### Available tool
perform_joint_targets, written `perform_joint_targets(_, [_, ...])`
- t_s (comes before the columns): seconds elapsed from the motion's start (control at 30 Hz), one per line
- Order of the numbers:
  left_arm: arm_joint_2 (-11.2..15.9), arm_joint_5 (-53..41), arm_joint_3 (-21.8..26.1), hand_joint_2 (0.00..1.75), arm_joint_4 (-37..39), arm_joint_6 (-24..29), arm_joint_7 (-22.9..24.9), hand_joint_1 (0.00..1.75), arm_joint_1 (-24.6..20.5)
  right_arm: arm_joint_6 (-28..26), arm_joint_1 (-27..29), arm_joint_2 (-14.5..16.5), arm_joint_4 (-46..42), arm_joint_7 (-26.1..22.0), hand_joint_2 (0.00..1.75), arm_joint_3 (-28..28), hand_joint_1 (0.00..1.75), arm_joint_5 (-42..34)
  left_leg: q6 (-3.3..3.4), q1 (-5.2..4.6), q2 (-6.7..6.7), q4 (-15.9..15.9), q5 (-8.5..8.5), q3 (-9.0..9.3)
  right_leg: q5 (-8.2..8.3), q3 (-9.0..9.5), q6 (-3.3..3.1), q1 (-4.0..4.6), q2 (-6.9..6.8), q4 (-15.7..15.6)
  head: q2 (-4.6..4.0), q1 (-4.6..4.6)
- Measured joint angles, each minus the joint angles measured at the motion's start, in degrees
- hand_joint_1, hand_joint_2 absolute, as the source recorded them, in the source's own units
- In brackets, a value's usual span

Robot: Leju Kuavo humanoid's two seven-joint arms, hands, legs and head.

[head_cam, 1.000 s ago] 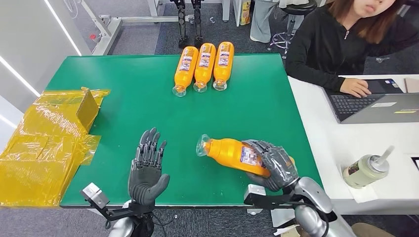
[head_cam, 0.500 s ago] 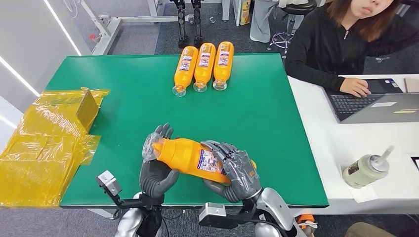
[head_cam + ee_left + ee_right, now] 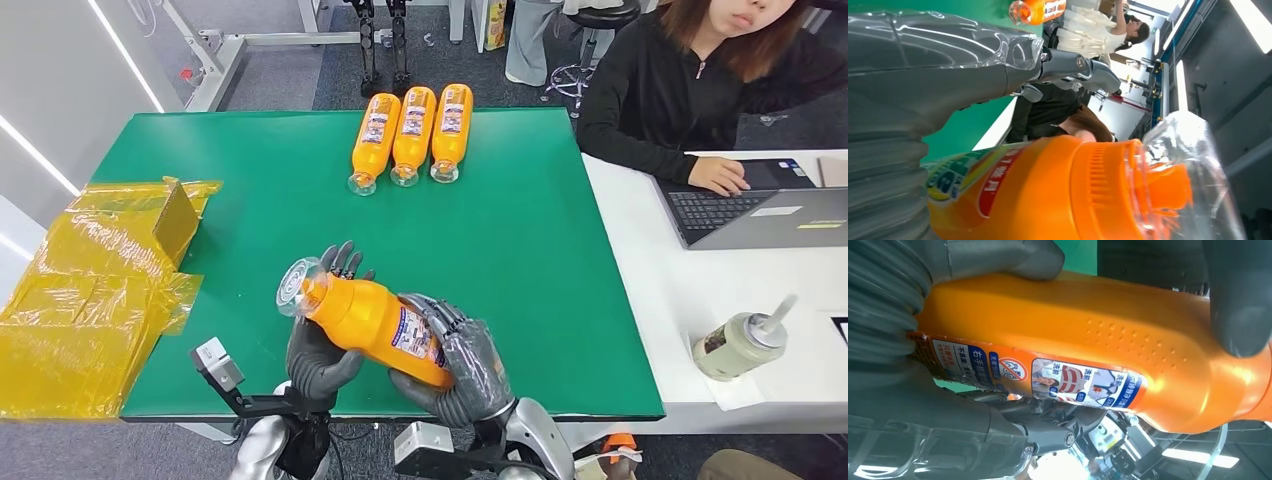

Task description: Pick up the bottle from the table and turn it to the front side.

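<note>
Orange bottle (image 3: 368, 322) now off green bench (image 3: 520, 230), carried left and tilted cap-up versus a second ago. Right hand (image 3: 462, 365) wraps base end; left hand (image 3: 318, 350), spread open before, now cups neck end from below. Two-handed hold set; rotation to label front looks underway.

the bottle (image 3: 372, 322) covers the palm of the left hand (image 3: 318, 352). in the left wrist view its base runs off the frame; label print is too small to read.
</note>
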Motion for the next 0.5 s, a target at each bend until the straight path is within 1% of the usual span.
perform_joint_targets(0.2, [0.3,0.2,-0.4,1.75,-1.6,-0.3,0.2,0.0,1.1,-0.2,1.5,0.1,1.0,-1.0,1.75,0.6,1.75,-0.7,0.0,0.0,0.01,0.0,0.0,-0.03,0.0,-0.03,0.0,0.0,0.0,0.0,0.0,0.0])
perform_joint_targets(0.37, [0.4,0.9,-0.9,1.75,-2.4,-0.4,0.8,0.0,1.1,2.0,1.6,0.9,2.6,-0.7,1.75,1.2,1.75,-2.3,0.0,0.0,0.0,0.0,0.01,-0.03,0.0,-0.02,0.0,0.0,-0.01,0.0,0.0,0.0])
perform_joint_targets(0.5, [0.4,1.6,-1.2,1.75,-2.5,-0.3,0.9,0.0,0.9,2.8,1.3,1.4,3.4,-0.3,1.75,1.5,1.75,-3.1,0.0,-0.01,0.01,0.0,0.01,-0.02,0.01,-0.02,0.0,0.0,0.0,0.0,0.0,0.0])
